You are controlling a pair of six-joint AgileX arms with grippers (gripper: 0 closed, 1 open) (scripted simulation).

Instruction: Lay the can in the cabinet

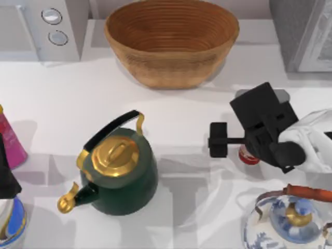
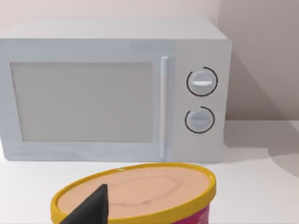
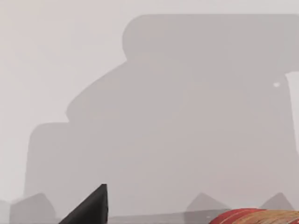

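1. My right gripper (image 1: 248,148) hangs over the table's right side, directly above the can (image 1: 248,157); I cannot tell its finger state.
2. The can stands on the table, apart from the cabinet (image 1: 303,33) at the far right.
3. My left arm (image 1: 6,176) sits parked at the left edge.

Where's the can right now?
The can stands on the table's right side in the top view, mostly hidden under the right gripper, right of the green kettle and behind the blue-and-white teapot.
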